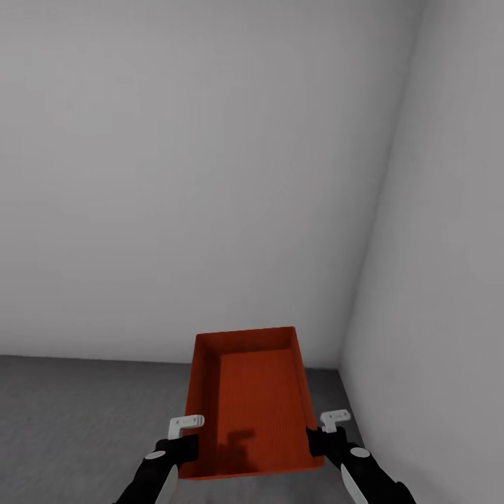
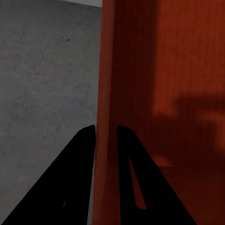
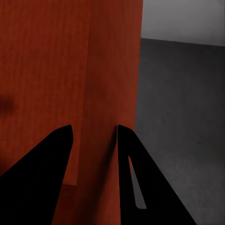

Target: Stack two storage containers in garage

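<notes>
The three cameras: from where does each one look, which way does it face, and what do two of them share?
Head view: from the head, forward and down at the container over grey floor; both arms show.
Left wrist view: along the left tool, which straddles the container's wall.
Right wrist view: along the right tool, which has both fingers inside the opposite wall.
All views share the container and floor.

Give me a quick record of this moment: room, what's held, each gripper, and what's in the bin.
room: grey concrete floor, white walls
held: one orange-red bin, carried above the floor
left gripper: shut on the bin's left wall
right gripper: partly open, fingers inside the bin against its right wall
bin contents: empty
</notes>
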### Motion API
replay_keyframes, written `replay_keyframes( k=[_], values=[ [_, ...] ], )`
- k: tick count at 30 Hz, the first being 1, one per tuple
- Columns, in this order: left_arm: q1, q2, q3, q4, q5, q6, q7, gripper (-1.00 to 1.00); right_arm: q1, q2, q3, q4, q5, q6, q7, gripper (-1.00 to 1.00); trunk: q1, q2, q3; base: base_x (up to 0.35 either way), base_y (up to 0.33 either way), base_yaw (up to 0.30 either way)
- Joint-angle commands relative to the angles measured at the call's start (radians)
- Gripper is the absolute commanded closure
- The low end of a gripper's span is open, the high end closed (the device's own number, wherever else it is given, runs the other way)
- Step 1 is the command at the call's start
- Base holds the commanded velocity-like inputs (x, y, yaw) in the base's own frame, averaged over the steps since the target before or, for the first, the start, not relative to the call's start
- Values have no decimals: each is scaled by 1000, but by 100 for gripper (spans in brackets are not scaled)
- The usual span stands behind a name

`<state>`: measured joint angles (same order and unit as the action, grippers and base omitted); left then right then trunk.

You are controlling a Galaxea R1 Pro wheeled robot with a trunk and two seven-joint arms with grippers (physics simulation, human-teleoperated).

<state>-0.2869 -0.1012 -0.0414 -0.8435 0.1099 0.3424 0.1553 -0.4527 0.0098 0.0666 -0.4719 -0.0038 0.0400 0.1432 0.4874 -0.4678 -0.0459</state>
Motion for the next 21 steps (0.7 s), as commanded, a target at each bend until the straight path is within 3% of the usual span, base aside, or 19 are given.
replay_keyframes(
  k=[1, 21],
  values=[
    [0, 20, -4, -3, -38, -42, 39, 100, -1, -1, -5, 1, -37, 5, 58, 100, 1, -2, -2, 109, 0, 0],
    [0, 20, -4, -3, -38, -42, 39, 100, -1, -1, -5, 1, -38, 3, 58, 100, 1, -2, -3, 6, 0, 0]
  ],
)
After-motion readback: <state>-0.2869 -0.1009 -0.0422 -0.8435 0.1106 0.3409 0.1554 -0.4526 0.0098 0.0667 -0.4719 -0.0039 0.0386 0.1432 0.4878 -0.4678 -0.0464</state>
